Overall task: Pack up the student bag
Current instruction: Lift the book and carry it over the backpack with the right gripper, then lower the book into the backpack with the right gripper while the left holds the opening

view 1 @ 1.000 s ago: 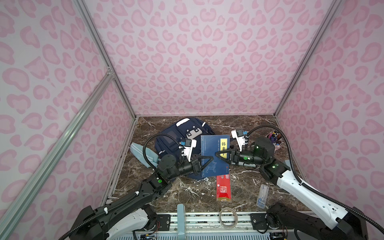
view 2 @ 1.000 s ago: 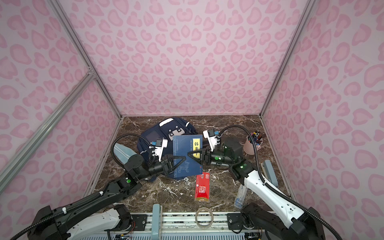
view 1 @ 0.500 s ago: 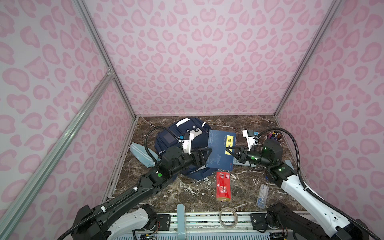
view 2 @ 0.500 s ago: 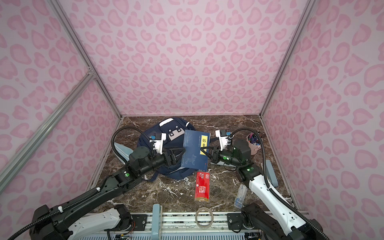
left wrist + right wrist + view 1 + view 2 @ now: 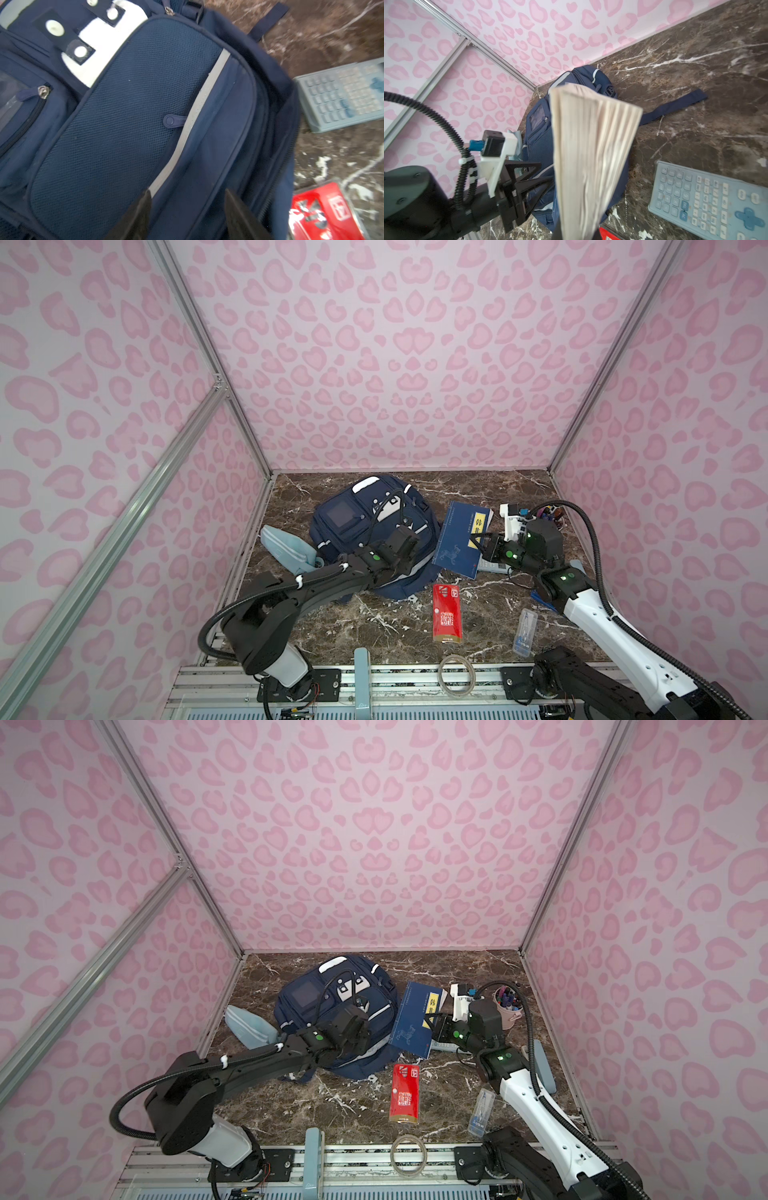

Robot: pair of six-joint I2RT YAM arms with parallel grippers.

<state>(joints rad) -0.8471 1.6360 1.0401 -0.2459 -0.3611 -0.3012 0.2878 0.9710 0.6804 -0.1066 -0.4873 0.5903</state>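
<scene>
here the student bag [image 5: 365, 531] lies on the marble table [image 5: 498, 489], directly under the left gripper [image 5: 188, 191], jaws parted and empty; just beside it the right gripper [image 5: 476, 538] is clenched on a blue book [image 5: 455, 549].

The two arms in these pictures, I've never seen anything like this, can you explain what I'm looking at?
They are two robot arms over a brown marble tabletop. Two pictures look down from overhead; two come from cameras on the wrists. The right claw is shut on a blue paperback book, held beside the navy-blue fabric backpack. The left claw is open over the backpack, holding nothing. Lying around: a grey-blue calculator, a red carton, a light-blue pouch, a clear plastic case and a tape ring.
</scene>
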